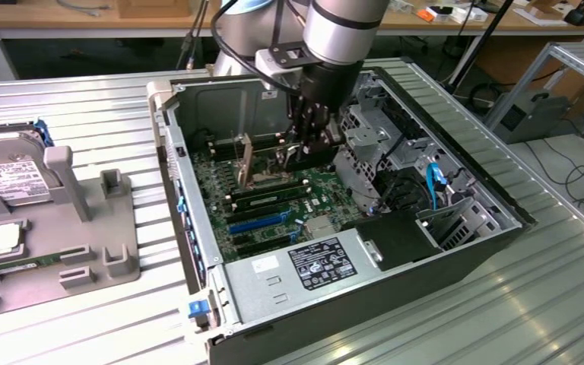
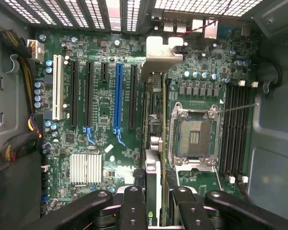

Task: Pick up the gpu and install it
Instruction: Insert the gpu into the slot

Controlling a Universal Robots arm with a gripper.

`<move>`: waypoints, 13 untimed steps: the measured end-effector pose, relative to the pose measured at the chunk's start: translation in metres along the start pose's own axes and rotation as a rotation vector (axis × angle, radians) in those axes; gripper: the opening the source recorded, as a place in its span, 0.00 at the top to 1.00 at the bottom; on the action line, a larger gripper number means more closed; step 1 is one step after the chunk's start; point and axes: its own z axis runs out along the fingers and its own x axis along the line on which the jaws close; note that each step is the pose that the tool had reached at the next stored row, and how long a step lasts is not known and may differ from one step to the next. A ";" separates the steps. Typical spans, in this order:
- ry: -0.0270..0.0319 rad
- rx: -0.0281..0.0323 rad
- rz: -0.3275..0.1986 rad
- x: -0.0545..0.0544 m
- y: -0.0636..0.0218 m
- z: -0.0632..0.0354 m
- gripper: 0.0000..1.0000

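While the jaws pinch the gpu edge-on inside the open computer case, the card hangs beneath the gripper, its long axis parallel to the motherboard's expansion slots.

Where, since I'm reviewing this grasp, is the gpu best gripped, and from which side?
Grip it by its upper long edge, pads on the two flat faces, coming straight down from above the open case. The gpu stands thin and on edge over the motherboard, and the hand straddles it that way.
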 end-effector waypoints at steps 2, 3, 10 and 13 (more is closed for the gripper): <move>0.0000 -0.0001 0.000 0.000 0.0000 0.0020 0.73; 0.0000 -0.0001 -0.001 0.000 0.0001 0.0027 0.73; 0.0000 -0.0001 -0.001 0.001 0.0001 0.0071 0.73; -0.0001 0.0000 -0.001 0.001 0.0001 0.0090 0.73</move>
